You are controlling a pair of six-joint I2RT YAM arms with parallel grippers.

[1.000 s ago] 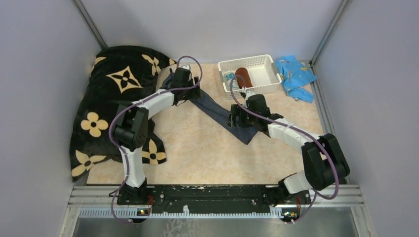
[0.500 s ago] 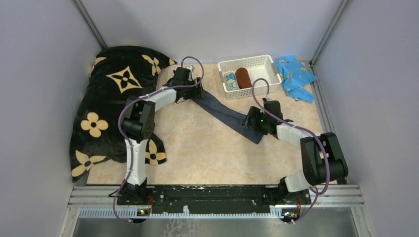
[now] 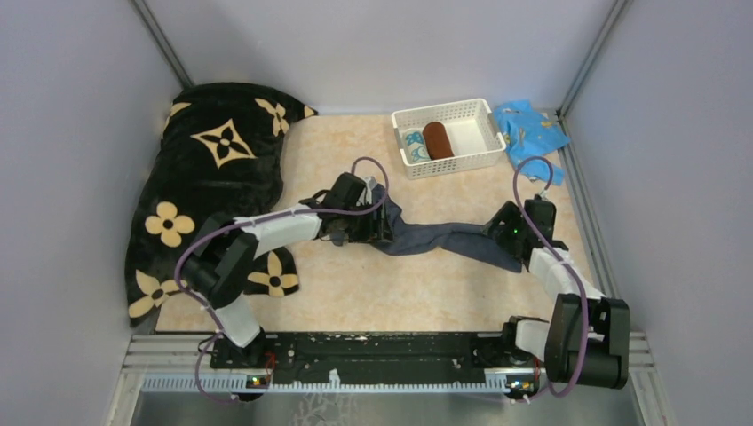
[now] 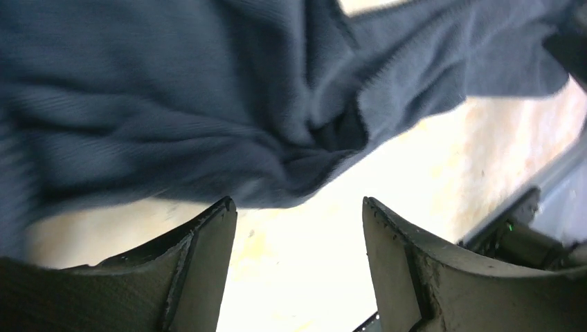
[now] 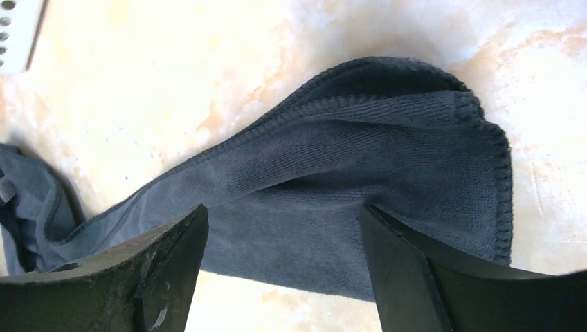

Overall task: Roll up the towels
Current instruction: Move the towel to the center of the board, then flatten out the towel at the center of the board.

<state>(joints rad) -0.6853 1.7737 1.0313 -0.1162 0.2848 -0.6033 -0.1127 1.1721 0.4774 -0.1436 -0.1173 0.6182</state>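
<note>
Slate towel (image 5: 346,166) lies ahead of left gripper (image 4: 297,204) and right gripper (image 5: 282,211), seemingly unclamped.

Both low — left pincer (image 4: 297,207) and right pincer (image 5: 284,211) spread wide.

Spread claw (image 4: 297,204) nr slate towel (image 4: 173,97)

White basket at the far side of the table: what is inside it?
In the white basket, a rust-brown towel lies rolled up, with a teal-and-white towel close on its left. The basket's right part is bare. Whatever may lie under the two towels is covered.
</note>
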